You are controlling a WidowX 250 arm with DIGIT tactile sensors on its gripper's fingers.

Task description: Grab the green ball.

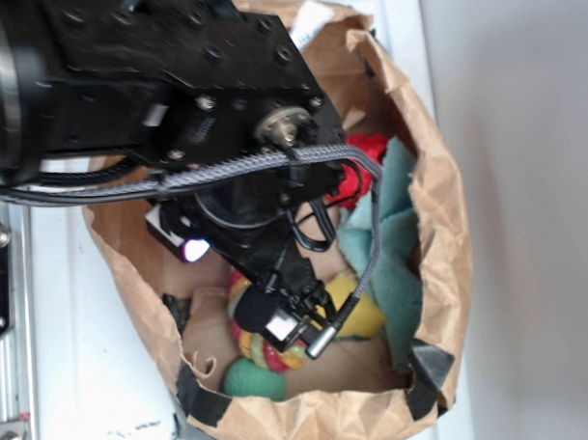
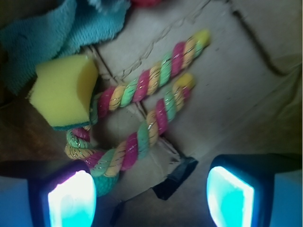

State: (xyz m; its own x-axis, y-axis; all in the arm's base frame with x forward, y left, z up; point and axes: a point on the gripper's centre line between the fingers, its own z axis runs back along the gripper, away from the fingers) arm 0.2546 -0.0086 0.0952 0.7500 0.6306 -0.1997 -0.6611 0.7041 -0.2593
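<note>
The green ball (image 1: 253,379) lies at the near end of the brown paper bag (image 1: 447,224), below the tip of my black arm (image 1: 223,136). In the wrist view only a textured green sliver of the ball (image 2: 106,185) shows, tucked under the rope toy and right against my left finger (image 2: 71,201). My gripper (image 2: 151,201) is open and hangs over the bag floor. Only bare paper and a strip of black tape (image 2: 176,177) lie between the fingers. From outside, the arm hides the fingers.
A striped pink, yellow and green rope toy (image 2: 142,127) lies doubled across the bag floor. A yellow sponge (image 2: 64,92) rests at its left end and a teal terry cloth (image 2: 57,28) lies behind. Something red (image 1: 366,158) sits deeper in. The bag walls surround everything.
</note>
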